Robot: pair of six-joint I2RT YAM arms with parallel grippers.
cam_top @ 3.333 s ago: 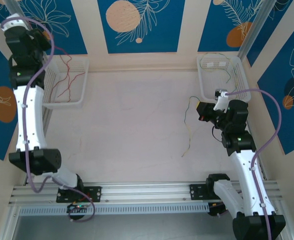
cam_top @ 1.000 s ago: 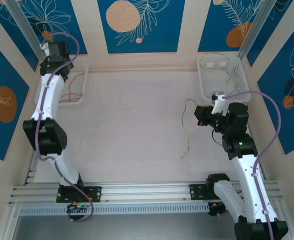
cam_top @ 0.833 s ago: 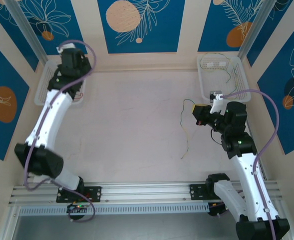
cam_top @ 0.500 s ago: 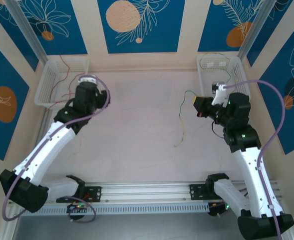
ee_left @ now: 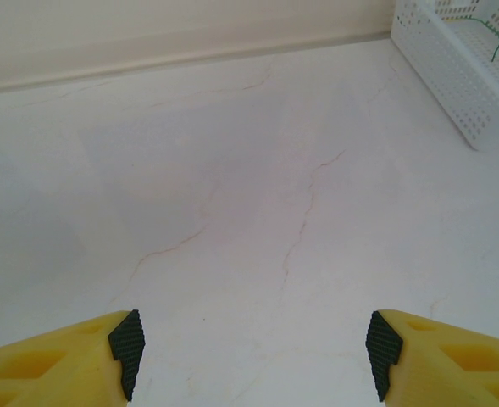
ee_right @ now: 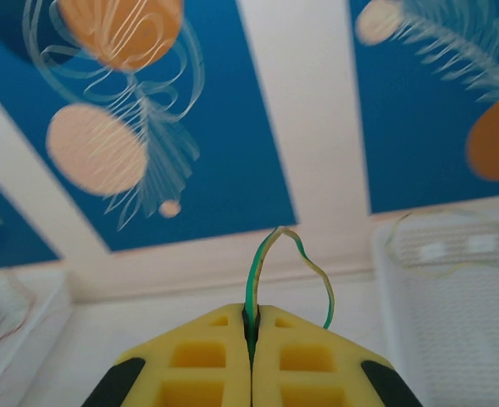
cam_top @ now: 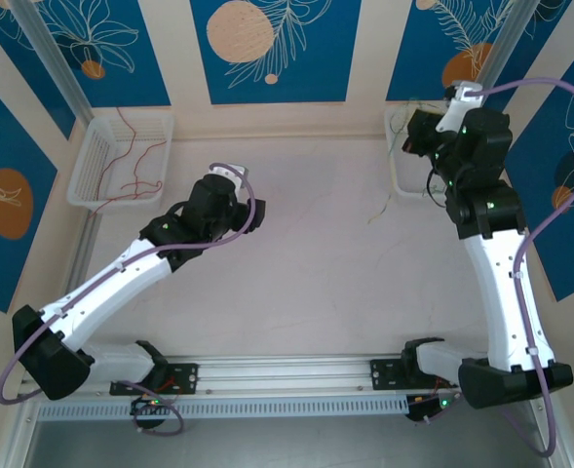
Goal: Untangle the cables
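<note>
Right gripper [ee_right: 251, 326] pinching yellow-green cable [ee_right: 252, 284] by upper-right basket [cam_top: 396, 168], left gripper [ee_left: 251, 349] spread; next I'd release over the basket.

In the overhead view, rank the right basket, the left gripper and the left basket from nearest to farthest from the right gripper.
From the right gripper, shut on a yellow-green cable:
1. Right basket, right beside it, far right corner.
2. Left gripper, open, mid-table.
3. Left basket, far left corner.
</note>
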